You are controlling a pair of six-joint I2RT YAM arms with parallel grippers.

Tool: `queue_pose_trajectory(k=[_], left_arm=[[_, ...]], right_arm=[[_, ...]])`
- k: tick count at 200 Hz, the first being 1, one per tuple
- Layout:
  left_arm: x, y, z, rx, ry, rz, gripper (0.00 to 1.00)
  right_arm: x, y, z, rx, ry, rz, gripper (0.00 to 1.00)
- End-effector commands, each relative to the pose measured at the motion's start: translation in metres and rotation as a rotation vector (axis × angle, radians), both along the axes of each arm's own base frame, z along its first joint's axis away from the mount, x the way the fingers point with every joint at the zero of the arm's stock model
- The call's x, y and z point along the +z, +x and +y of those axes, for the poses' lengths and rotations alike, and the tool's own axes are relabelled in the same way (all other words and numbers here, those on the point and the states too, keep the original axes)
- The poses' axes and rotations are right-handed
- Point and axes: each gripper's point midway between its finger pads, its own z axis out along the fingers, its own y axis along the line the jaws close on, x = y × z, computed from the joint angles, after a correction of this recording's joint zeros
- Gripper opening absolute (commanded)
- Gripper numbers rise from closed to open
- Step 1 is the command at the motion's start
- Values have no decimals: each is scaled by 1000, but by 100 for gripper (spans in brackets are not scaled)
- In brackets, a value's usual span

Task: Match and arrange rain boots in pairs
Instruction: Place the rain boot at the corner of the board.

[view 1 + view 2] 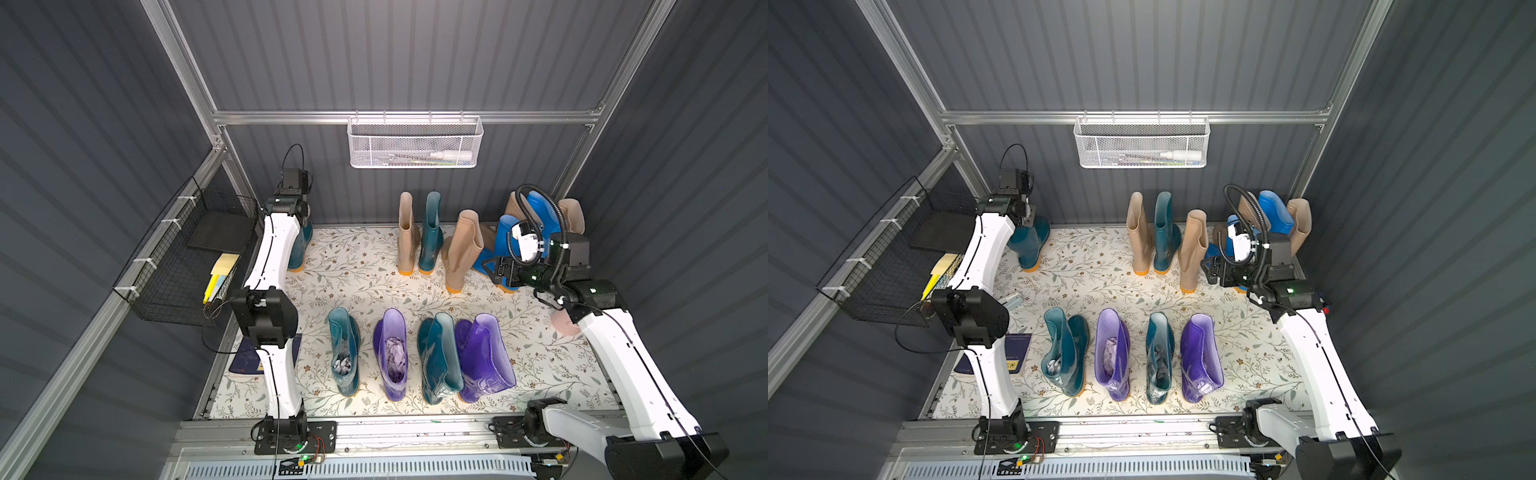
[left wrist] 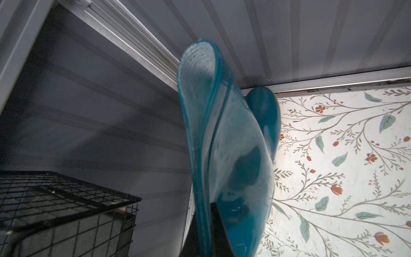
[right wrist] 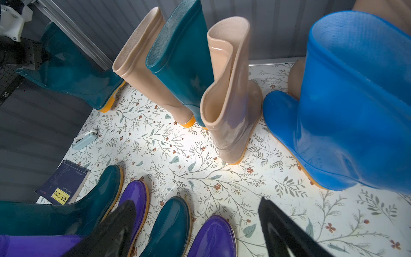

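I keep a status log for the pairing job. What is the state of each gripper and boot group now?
left gripper: shut on corner teal boot
corner teal boot: standing, top pinched
right gripper: open, empty
front row boots: upright, teal and purple alternating
back beige boot and back teal boot: upright, side by side
folded beige boot: upright, shaft top creased
blue boot: upright, near right gripper

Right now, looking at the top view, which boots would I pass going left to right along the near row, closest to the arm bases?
In a top view: dark teal boot → purple boot → second dark teal boot → second purple boot.
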Motion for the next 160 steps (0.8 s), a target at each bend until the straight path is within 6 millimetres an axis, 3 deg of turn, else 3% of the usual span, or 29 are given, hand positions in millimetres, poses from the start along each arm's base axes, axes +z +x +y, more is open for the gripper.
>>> queue_pose_trajectory(k=[1, 160], left_arm=[[19, 10, 14, 70, 19, -105, 0], [-10, 4, 27, 163, -5, -60, 0]], right_arm=[[-6, 0, 2, 6, -1, 11, 90], [-15, 1, 0, 6, -23, 30, 90]])
